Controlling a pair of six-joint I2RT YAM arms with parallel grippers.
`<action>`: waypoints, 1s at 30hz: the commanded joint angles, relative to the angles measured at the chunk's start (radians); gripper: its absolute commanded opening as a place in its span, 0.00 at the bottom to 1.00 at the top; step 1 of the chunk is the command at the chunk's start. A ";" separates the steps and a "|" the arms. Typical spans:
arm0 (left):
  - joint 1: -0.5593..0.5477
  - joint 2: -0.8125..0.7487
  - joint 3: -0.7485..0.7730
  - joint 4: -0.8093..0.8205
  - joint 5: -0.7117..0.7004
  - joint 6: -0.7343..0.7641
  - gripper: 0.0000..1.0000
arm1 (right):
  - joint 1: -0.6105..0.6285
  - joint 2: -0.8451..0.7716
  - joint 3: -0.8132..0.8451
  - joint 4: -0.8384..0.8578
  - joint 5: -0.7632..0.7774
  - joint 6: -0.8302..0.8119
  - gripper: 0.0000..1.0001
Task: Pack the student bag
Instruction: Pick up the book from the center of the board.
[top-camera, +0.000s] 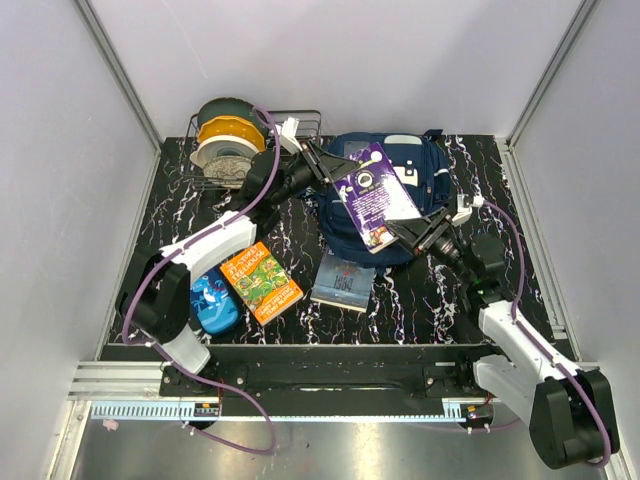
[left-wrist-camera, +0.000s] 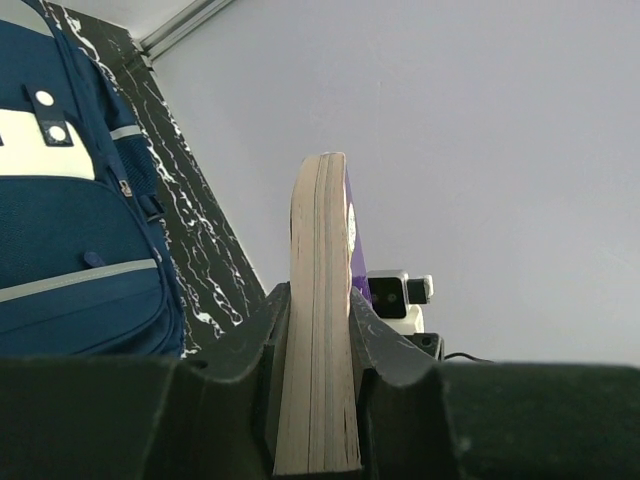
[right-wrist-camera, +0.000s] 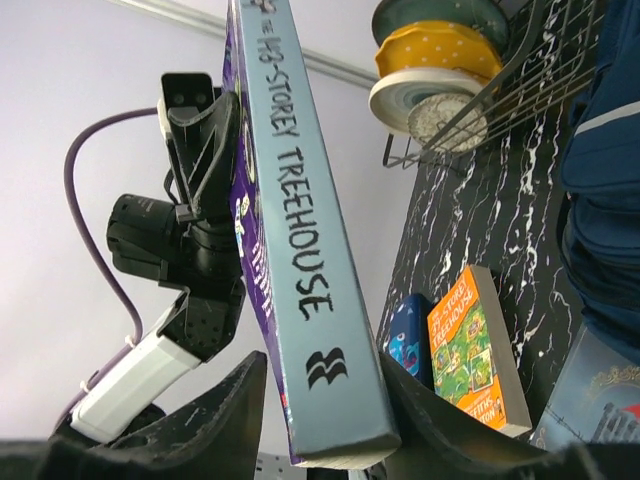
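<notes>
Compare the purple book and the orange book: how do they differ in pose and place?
The purple book hangs tilted in the air above the bag; the orange book lies flat on the table, left of the bag. The left end effector grips the purple book, and the right end effector brackets its other end; no end effector touches the orange book. Both titles include "Storey Treehouse".
</notes>
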 joint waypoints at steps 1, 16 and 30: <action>-0.014 0.002 -0.007 0.169 -0.026 -0.061 0.00 | 0.027 -0.005 0.013 0.093 0.038 -0.009 0.44; -0.020 -0.104 0.025 -0.296 -0.088 0.474 0.99 | 0.027 -0.362 0.036 -0.520 0.468 -0.129 0.00; -0.177 0.051 0.152 -0.688 0.034 1.301 0.99 | 0.027 -0.631 0.291 -1.444 1.116 -0.141 0.00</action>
